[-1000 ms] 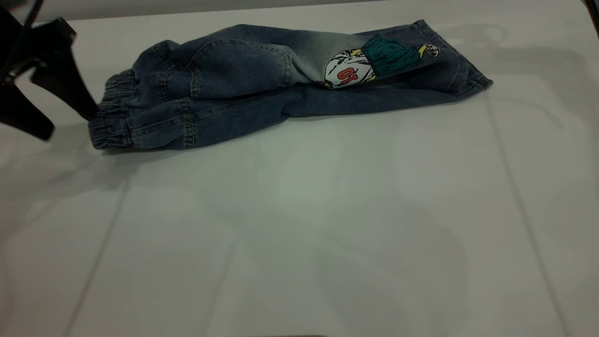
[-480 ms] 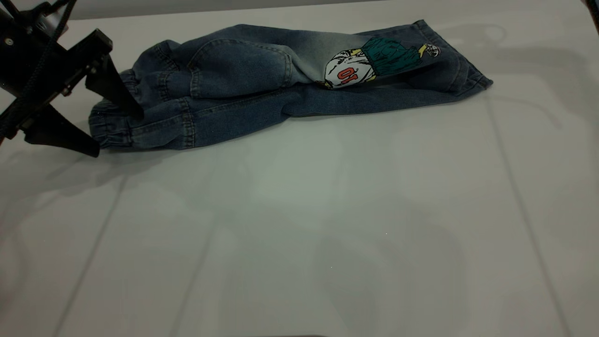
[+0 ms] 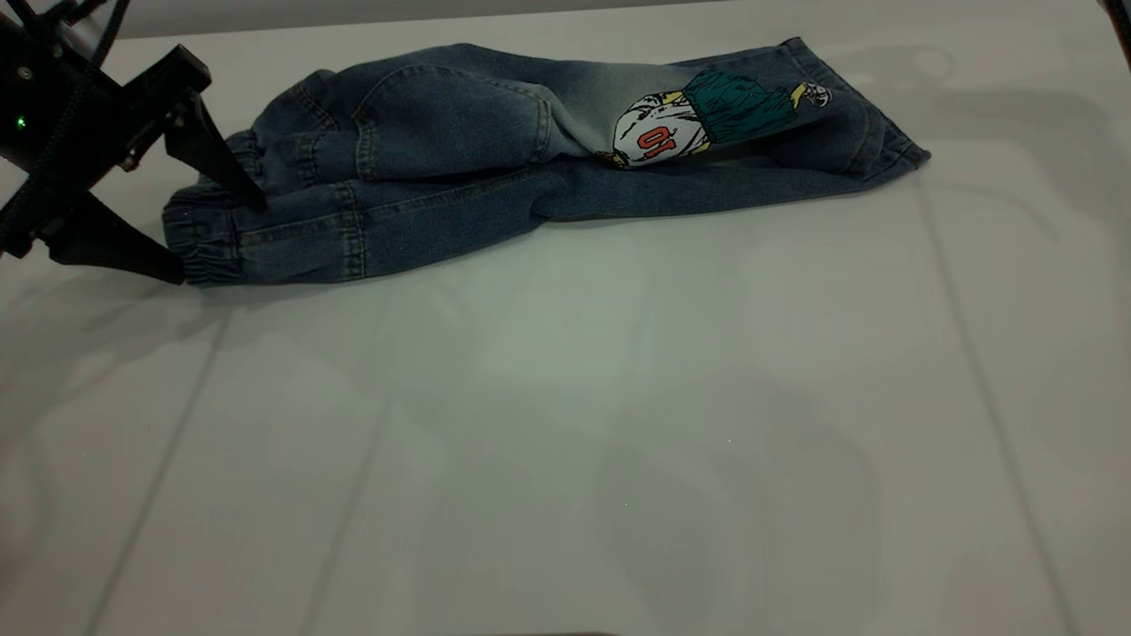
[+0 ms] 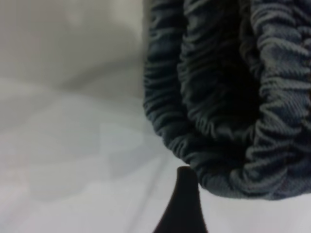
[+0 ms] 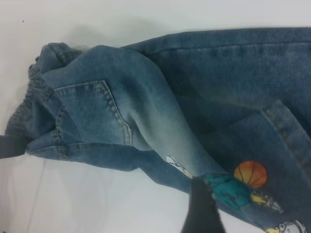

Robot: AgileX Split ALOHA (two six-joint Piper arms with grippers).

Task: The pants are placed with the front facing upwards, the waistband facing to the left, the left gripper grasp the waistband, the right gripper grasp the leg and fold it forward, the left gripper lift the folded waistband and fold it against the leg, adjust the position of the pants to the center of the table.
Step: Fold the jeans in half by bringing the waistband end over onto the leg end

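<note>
Now my left gripper (image 3: 216,238) straddles the gathered waistband end of the blue denim pants (image 3: 530,150).

Its black fingers are spread wide, one over the elastic waistband (image 3: 199,243), one low against the white tabletop (image 3: 565,424) just beside it, and nothing is clamped yet. The pants lie already doubled lengthwise at the far side of the tabletop, long axis running from the waistband at my left toward the printed leg cuffs at my right. I judge the coming fold must carry the waistband rightward along that axis. My right gripper (image 5: 204,206) hangs above the printed leg; whether it is open I cannot tell.
</note>
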